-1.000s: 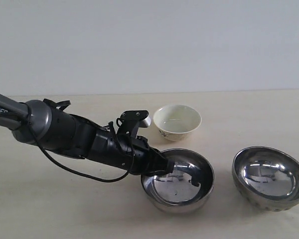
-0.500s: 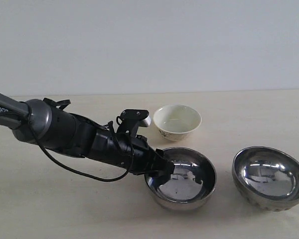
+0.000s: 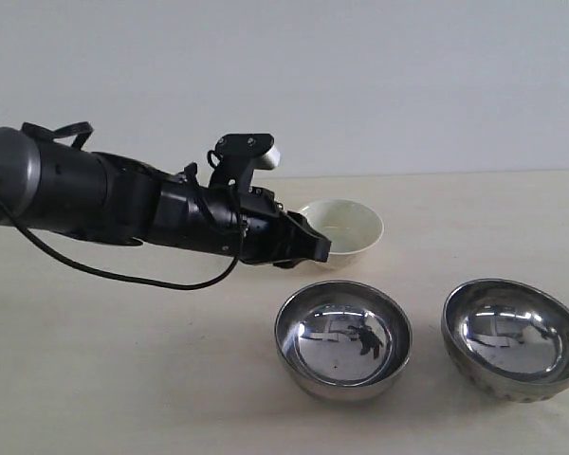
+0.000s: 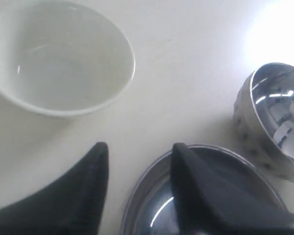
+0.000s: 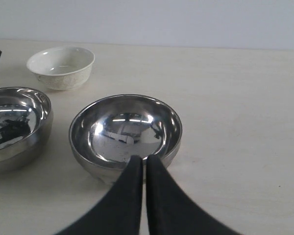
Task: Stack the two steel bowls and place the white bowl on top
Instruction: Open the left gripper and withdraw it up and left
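Since the earlier frames the left gripper (image 3: 318,249) has risen off the rim of the plain steel bowl (image 3: 342,338) and now hangs above the table (image 3: 123,379), its fingers (image 4: 100,166) moderately parted with nothing between them. The plain steel bowl sits just below the fingertips, the white bowl (image 3: 351,226) just ahead of them, and the dimpled steel bowl (image 3: 514,338) well off to one side, all three upright and unstacked. The right gripper (image 5: 143,160) has its fingers pressed almost together, holding nothing, with the dimpled steel bowl just beyond their tips.
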Motion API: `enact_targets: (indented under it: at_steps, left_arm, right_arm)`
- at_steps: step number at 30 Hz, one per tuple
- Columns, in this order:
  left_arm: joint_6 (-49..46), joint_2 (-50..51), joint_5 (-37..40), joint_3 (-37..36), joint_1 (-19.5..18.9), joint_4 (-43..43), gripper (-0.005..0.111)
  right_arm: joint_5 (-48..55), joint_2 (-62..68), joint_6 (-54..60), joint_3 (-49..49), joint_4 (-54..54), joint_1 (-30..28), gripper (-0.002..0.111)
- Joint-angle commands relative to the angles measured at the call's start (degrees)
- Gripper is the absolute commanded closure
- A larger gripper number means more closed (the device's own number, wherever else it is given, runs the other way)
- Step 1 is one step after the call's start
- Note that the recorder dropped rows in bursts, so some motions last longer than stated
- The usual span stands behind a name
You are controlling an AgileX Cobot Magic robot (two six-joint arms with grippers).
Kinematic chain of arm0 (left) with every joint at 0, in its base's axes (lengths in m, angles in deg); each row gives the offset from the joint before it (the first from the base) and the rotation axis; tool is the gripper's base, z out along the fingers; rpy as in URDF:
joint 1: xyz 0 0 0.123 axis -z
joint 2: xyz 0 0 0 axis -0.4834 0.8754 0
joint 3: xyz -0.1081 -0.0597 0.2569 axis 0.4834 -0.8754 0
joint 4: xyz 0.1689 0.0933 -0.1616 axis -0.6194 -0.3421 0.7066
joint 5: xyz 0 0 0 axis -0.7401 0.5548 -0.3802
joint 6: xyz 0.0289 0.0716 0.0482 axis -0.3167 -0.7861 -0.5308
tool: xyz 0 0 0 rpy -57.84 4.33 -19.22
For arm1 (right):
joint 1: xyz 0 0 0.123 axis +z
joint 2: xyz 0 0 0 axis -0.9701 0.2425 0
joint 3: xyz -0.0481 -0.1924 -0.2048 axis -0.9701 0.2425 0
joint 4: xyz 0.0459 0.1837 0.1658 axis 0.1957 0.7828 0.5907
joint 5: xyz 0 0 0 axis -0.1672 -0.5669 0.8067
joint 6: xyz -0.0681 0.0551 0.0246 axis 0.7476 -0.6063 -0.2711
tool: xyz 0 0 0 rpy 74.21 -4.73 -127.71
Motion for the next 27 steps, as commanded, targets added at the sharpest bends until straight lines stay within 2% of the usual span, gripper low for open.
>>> enact_targets:
  at_steps: [1, 5, 13, 15, 21, 27]
  left_arm:
    - [0.6, -3.2, 0.8, -0.4, 0.2, -3.8, 0.102]
    - [0.6, -6.0, 0.1, -2.4, 0.2, -4.3, 0.103]
    - [-2.9, -17.2, -17.9, -13.0, 0.2, -4.7, 0.103]
    - [-3.5, -22.1, -19.5, -16.4, 0.2, -4.7, 0.103]
    - [-3.3, -37.8, -19.4, -23.2, 0.2, -3.9, 0.103]
    - [-0.9, -46.4, -17.1, -25.2, 0.2, -3.6, 0.103]
  right_arm:
    - [-0.6, -0.2, 0.0, 0.0, -0.1, 0.1, 0.108]
    - [-0.6, -0.2, 0.0, 0.0, -0.1, 0.1, 0.108]
    - [-0.6, -0.2, 0.0, 0.0, -0.1, 0.1, 0.108]
    - [-0.6, -0.2, 0.0, 0.0, -0.1, 0.1, 0.108]
    - [-0.6, -0.2, 0.0, 0.0, -0.1, 0.1, 0.108]
    - [-0.6, -0.2, 0.0, 0.0, -0.1, 0.1, 0.108]
